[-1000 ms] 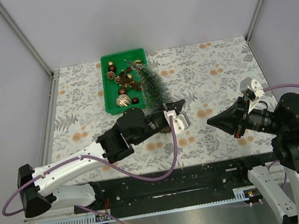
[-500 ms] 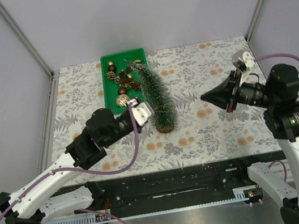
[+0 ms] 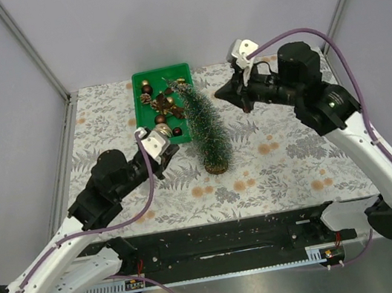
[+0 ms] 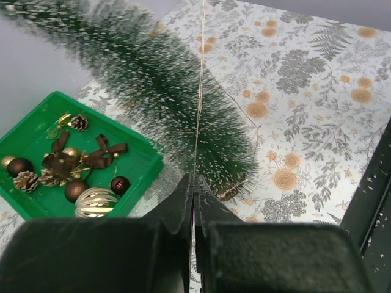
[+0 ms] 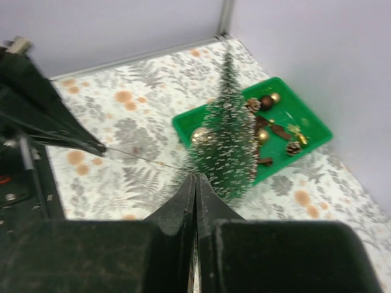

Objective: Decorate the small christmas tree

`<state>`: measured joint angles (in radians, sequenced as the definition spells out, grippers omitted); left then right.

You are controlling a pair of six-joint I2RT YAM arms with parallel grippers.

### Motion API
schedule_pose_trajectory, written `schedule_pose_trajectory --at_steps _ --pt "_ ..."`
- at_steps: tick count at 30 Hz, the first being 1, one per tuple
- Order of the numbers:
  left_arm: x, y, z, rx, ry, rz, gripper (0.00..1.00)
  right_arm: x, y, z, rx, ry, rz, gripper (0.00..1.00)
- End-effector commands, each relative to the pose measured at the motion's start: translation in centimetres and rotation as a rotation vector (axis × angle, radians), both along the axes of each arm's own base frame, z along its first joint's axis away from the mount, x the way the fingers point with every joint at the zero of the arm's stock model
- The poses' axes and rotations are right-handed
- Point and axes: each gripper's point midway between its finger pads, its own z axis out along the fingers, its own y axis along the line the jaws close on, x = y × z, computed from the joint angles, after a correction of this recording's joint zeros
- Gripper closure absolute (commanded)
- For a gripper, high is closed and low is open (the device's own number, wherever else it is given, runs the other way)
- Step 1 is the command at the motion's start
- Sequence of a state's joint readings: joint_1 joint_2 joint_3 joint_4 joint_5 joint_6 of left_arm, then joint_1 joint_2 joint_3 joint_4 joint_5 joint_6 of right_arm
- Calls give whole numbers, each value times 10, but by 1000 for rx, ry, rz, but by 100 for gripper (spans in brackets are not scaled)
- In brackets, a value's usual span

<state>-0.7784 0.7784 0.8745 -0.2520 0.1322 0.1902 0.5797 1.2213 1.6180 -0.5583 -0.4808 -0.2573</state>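
Grey walls enclose a worktop (image 3: 297, 167) covered with a fern-print cloth. On it the tree (image 3: 205, 122) stands upright on its wooden base, just right of the green tray (image 3: 161, 70).

The job looks barely begun. No bauble or cone hangs on the tree, and the ornaments (image 3: 158, 108) all lie in the tray. What is in hand seems to be a thin gold strand (image 4: 198, 91). The left end effector (image 4: 193, 183) has its fingers pressed together on one end. The right end effector (image 5: 195, 178) is likewise pinched shut on the other. The strand runs taut between them, and I judge it is about to be laid on the branches. Draping it and hanging every ornament remain.

From the top view the strand cannot be seen; the view shows only that one arm is on each side of the tree. The left wrist view shows the strand crossing in front of the foliage, though whether it touches is unclear. In the right wrist view it runs from the left arm's tip to the right's fingers, near the tree's lower branches.
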Motion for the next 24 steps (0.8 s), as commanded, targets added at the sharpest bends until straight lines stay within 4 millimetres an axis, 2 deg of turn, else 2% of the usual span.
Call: schedule_pose_trajectory --at_steps 1,5,12,17,19,24 --pt "9 17 10 -61 -8 86 100 45 -3 55 20 -272 -136 100" --pt "18 29 11 -83 -20 145 100 68 18 69 40 -325 -111 100" --pt "32 52 0 -55 -21 249 100 104 49 74 76 -408 -103 100" --pt "40 58 -7 -53 -15 288 100 126 58 89 132 -494 -138 100" --pt "45 61 -6 -57 -22 309 100 133 63 101 169 -544 -147 100" --pt "60 69 -1 -77 -48 378 100 153 81 109 191 -567 -130 100"
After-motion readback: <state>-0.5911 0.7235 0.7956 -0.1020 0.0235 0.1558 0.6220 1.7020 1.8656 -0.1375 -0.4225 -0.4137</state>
